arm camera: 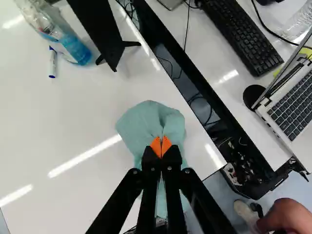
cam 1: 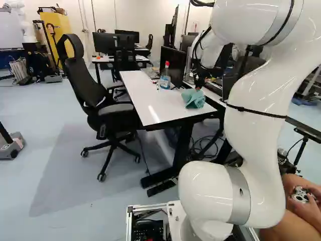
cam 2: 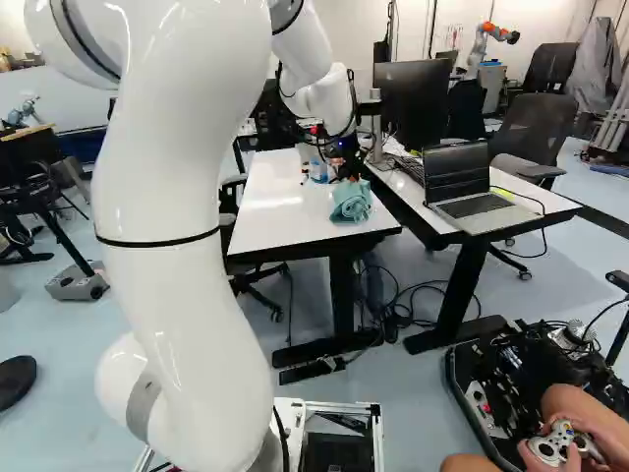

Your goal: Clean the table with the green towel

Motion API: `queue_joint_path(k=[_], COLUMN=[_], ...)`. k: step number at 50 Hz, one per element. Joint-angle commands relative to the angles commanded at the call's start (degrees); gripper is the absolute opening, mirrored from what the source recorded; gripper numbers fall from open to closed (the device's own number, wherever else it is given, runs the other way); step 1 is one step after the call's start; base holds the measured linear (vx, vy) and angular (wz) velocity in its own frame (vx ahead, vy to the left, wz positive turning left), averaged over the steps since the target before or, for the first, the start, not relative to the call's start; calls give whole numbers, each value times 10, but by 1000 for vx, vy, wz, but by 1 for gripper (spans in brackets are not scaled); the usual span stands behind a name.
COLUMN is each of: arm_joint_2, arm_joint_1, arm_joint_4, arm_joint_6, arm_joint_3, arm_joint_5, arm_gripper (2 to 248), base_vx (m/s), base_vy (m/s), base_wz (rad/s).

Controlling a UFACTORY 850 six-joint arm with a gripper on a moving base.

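Holding 1 green towel [arm camera: 148, 119], the 1 black gripper [cam 1: 198, 87] has its 2 orange-padded fingers nearly together, w/ a fold of cloth pinched btwn them. The towel is bunched at the near right corner of the 1 white table [cam 1: 145, 100], its loose part spreading out below the fingertips; how much of its underside touches the tabletop can't be told.

Farther back on the white table, towards its right edge, stands 1 spray bottle [cam 1: 165, 81] w/ blue liquid & a red top. Next to it, also on the white table, lies 1 marker [arm camera: 52, 63] w/ a blue end. 1 black monitor [cam 1: 172, 65] stands by the white table's right edge, near the bottle.

Just beyond that right edge, across a dark gap w/ cables, runs 1 second desk [arm camera: 222, 63], bearing 1 black keyboard [arm camera: 241, 36] & 1 open laptop [cam 2: 477, 206]. To the left of the white table is 1 black office chair [cam 1: 118, 109]. Well past the white table's far end is 1 more desk [cam 1: 103, 59] w/ 2 dark monitors [cam 1: 103, 42], 1 behind the other.
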Motion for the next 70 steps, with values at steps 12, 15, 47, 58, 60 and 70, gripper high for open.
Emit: queue_joint_path(k=[12, 15, 47, 58, 60, 70], arm_joint_2=[-11, -11, -11, -11, -11, -11], arm_joint_1=[-16, -16, -16, -16, -16, -16], arm_joint_4=[0, 0, 0, 0, 0, 0], arm_joint_6=[0, 0, 0, 0, 0, 0], arm_joint_3=[-14, -14, -14, -14, -14, -14], arm_joint_5=[0, 0, 0, 0, 0, 0], arm_gripper=[21, 21, 112, 184, 222, 247], base_vx=[0, 0, 0, 0, 0, 0], base_vy=[0, 0, 0, 0, 0, 0], base_wz=[0, 0, 0, 0, 0, 0])
